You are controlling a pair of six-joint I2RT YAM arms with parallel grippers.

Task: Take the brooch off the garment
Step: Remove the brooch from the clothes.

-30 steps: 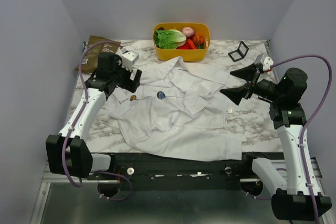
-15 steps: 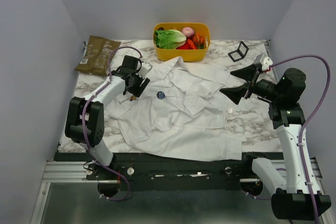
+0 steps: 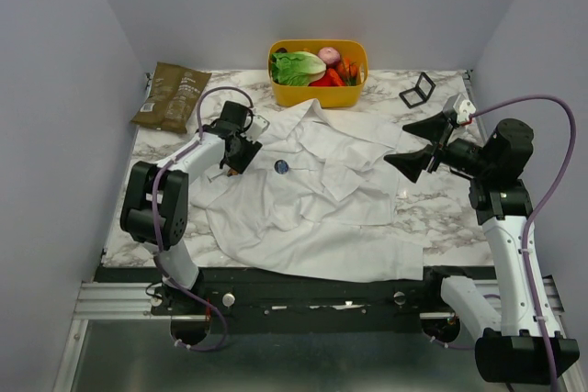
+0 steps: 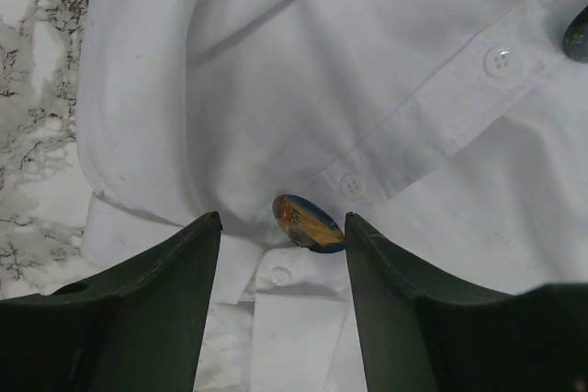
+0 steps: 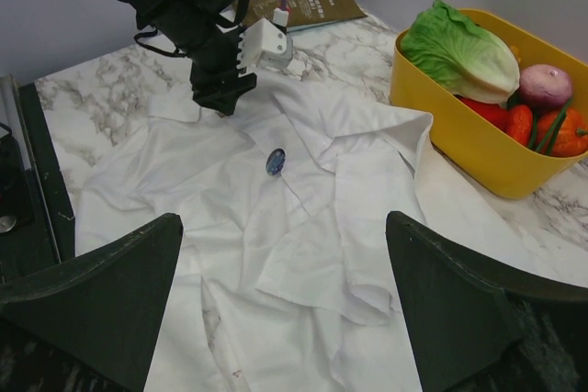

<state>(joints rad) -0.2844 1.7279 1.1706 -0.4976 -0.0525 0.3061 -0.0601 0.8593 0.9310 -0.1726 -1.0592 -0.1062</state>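
The garment [image 3: 312, 208] is a white collared shirt lying rumpled across the marble table. An oval orange-and-blue brooch [image 4: 310, 223] is pinned by the button placket near the collar. My left gripper [image 4: 283, 227] is down over it and open. The brooch lies between the fingertips, close against the right finger [image 4: 367, 263], with a gap to the left one. In the top view this gripper [image 3: 234, 164] partly hides that brooch. A round blue brooch [image 3: 282, 166] sits further right on the shirt [image 5: 303, 319]. My right gripper [image 3: 404, 144] hovers open above the shirt's right side, holding nothing.
A yellow basket [image 3: 317, 94] of vegetables stands at the back centre, just beyond the shirt's back edge. A brown bag [image 3: 170, 96] lies at the back left and a small black case [image 3: 417, 90] at the back right. A tiny white bit [image 3: 402, 193] rests beside the shirt's right edge.
My left arm came down onto the shirt by the collar, and its jaws have narrowed around the orange-and-blue brooch. The right arm has stayed put.
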